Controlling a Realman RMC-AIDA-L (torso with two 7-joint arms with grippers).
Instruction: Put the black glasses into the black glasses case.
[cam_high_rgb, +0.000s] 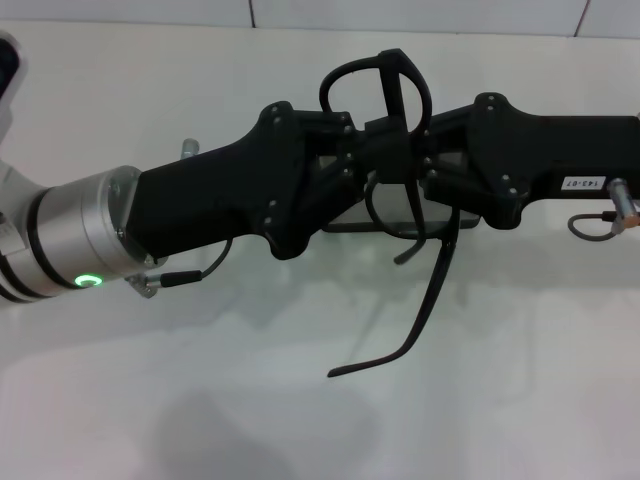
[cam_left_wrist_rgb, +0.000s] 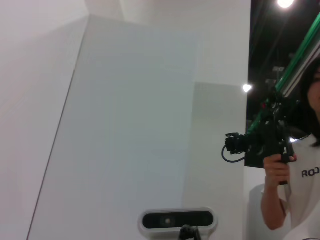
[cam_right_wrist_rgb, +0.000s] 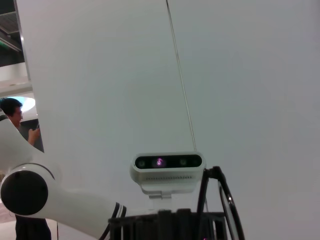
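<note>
Both grippers, left (cam_high_rgb: 352, 150) and right (cam_high_rgb: 418, 152), clamp black glasses (cam_high_rgb: 405, 200) midair above table (cam_high_rgb: 200, 400).

Both arms reach in level from opposite sides and meet mid-air, left claw (cam_high_rgb: 352, 150) and right claw (cam_high_rgb: 420, 150) tip to tip, each pinched shut.

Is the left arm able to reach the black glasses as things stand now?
Probably yes: the left gripper is right against the black glasses, which the right gripper meets from the other side. Nothing stands between them.
</note>
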